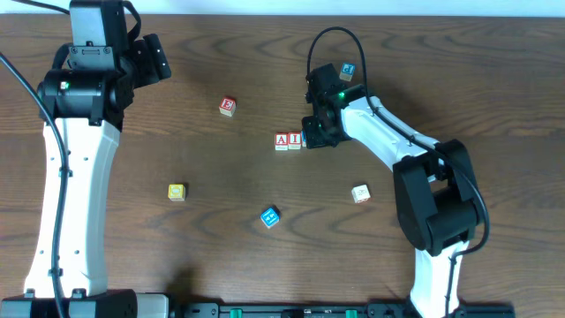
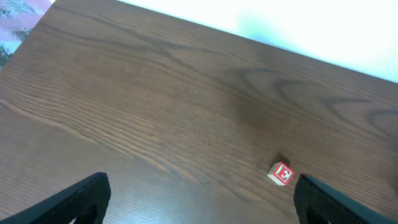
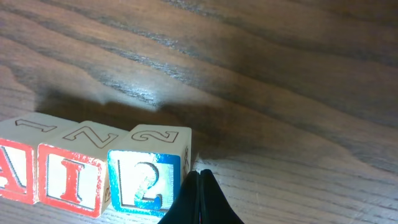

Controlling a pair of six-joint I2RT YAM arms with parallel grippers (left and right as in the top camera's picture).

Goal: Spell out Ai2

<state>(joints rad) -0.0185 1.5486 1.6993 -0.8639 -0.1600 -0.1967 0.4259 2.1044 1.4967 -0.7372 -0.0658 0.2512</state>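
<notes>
Right pincer point(image 3: 199, 186), closed, sits just beside 2 block point(image 3: 146, 177); E block point(image 1: 228, 107) well apart.

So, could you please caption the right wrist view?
A, I and 2 blocks in a row, shut right gripper beside them.

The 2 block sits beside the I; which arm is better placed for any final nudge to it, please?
Right. The right gripper, shut, is beside the 2 block at the row's end. The left gripper is far off, open, with only the E in view.
</notes>
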